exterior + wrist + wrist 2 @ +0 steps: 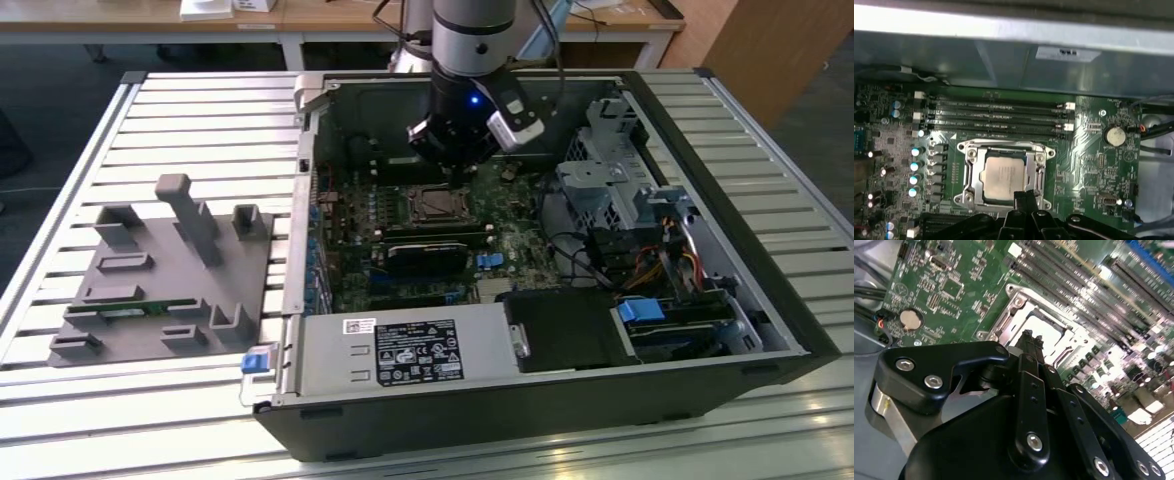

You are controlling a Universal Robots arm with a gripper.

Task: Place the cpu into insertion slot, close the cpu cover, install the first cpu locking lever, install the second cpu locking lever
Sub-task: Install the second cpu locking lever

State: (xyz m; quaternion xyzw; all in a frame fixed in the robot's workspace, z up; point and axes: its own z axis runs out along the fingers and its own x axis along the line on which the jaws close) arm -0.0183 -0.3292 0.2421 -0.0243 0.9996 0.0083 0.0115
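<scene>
Hovering inside the open computer case (534, 300) on the slatted desk (160, 150), I keep my arm over the motherboard (1094, 150) because the work sits there. The cpu cover (970, 172) lies shut on the insertion slot, framing the cpu (1004, 175) seated within. My pincer (1025, 196), fingers pressed together and holding nothing, hangs just beside the cover's edge.

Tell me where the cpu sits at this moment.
The cpu lies in the insertion slot under the closed cpu cover on the motherboard, directly below the gripper; in the exterior view it is mid-case, beside the memory slots.
</scene>
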